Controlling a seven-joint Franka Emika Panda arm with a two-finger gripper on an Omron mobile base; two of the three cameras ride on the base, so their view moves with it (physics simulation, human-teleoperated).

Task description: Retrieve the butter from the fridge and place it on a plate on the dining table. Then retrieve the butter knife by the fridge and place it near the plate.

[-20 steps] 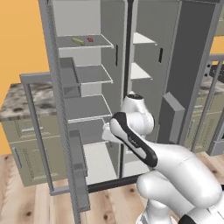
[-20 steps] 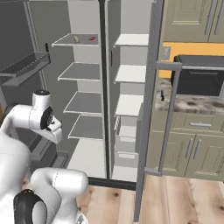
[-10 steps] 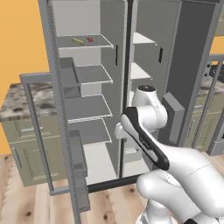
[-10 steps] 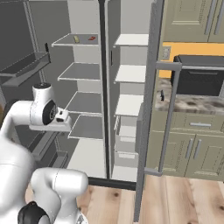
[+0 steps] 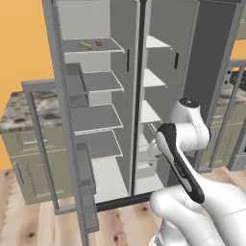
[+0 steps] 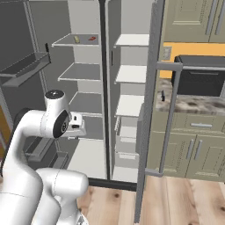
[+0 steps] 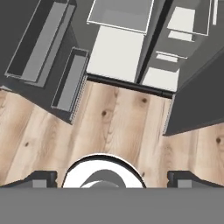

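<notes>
The fridge (image 5: 216, 57) stands with both doors swung wide, its shelves bare apart from the top left one. There lies the butter (image 5: 86, 45), a small pale yellow stick, also seen as the butter (image 6: 77, 39) from the other side. My hand (image 6: 77, 127) hangs low in front of the left compartment, far below that shelf. In the hand view my gripper (image 7: 113, 179) points down at the wood floor before the fridge (image 7: 116, 52), open, with nothing between its fingertips (image 7: 41, 178). The plate and the dining table are out of view; the small dark thing on the counter right of the fridge is likely the butter knife.
A small red thing (image 5: 98, 43) lies next to the butter. The open doors (image 6: 154, 66) flank the arm on both sides. A marble-topped cabinet (image 5: 19, 115) stands left of the fridge. On the right, a counter (image 6: 193, 103) carries a black microwave (image 6: 197, 81).
The arm has swung across in front of the open fridge toward its middle. The jaws have stayed wide, and nothing in the fridge has moved.
</notes>
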